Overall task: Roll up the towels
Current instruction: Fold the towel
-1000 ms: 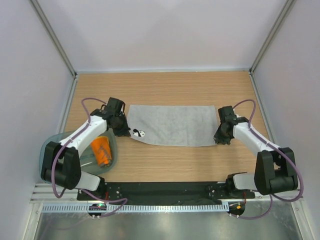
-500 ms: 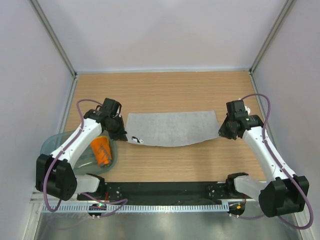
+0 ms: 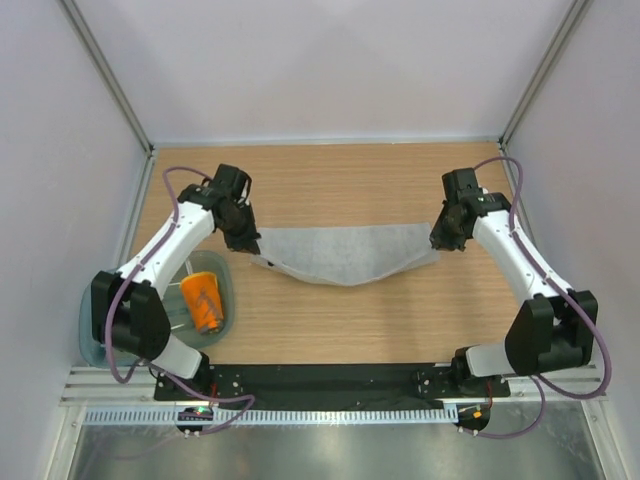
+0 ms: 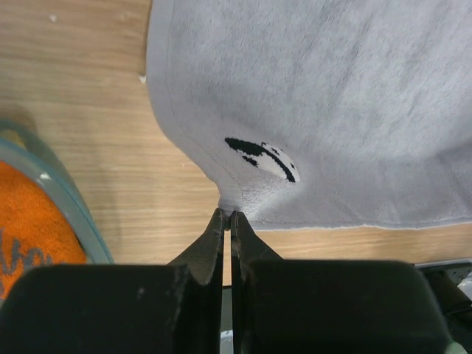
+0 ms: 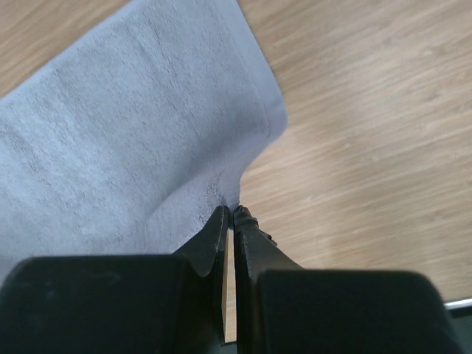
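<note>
The light grey towel point(image 3: 345, 253) lies mid-table, its near edge lifted and folded back so it sags in the middle. My left gripper point(image 3: 250, 245) is shut on the towel's near left corner; the left wrist view shows the pinch point(image 4: 227, 212) and the towel's white-and-black label point(image 4: 262, 156). My right gripper point(image 3: 442, 242) is shut on the near right corner, pinched at its fingertips point(image 5: 233, 210) with grey towel point(image 5: 133, 133) beyond. The small orange towel point(image 3: 203, 300) lies in the teal tub.
The translucent teal plastic tub point(image 3: 95, 325) stands at the near left by the left arm's base; its rim shows in the left wrist view point(image 4: 51, 188). White walls enclose the wooden table point(image 3: 350, 180) on three sides. A black rail runs along the near edge.
Both grippers have lifted the towel's near corners and carried them toward the far edge. The towel went from flat to folded over, sagging in the middle.
</note>
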Available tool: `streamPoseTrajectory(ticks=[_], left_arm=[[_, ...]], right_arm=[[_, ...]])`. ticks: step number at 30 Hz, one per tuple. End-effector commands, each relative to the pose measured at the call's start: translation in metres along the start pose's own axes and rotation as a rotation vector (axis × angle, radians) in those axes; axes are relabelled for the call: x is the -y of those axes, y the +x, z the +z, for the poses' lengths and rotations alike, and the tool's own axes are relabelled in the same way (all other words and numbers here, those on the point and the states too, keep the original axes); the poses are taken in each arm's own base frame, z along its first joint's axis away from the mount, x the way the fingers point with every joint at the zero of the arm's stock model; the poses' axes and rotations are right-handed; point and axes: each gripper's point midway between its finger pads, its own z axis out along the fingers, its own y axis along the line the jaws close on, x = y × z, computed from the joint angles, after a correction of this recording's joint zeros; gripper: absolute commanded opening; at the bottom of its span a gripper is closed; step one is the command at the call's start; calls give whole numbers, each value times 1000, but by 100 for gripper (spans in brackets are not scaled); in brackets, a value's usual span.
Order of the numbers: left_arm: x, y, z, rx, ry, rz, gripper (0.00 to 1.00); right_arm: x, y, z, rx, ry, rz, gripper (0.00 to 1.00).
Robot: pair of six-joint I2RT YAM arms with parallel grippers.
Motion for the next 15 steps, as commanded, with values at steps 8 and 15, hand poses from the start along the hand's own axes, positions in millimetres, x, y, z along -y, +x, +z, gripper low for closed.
streamPoseTrajectory(ticks=[8,15], left_arm=[[0,-48,13,21,-45,19,0],[-3,-71,29,31,-65,2,0]], right_arm=[[-25,-53,30,32,5,-21,1],[-34,-72,51,14,4,-17,1]])
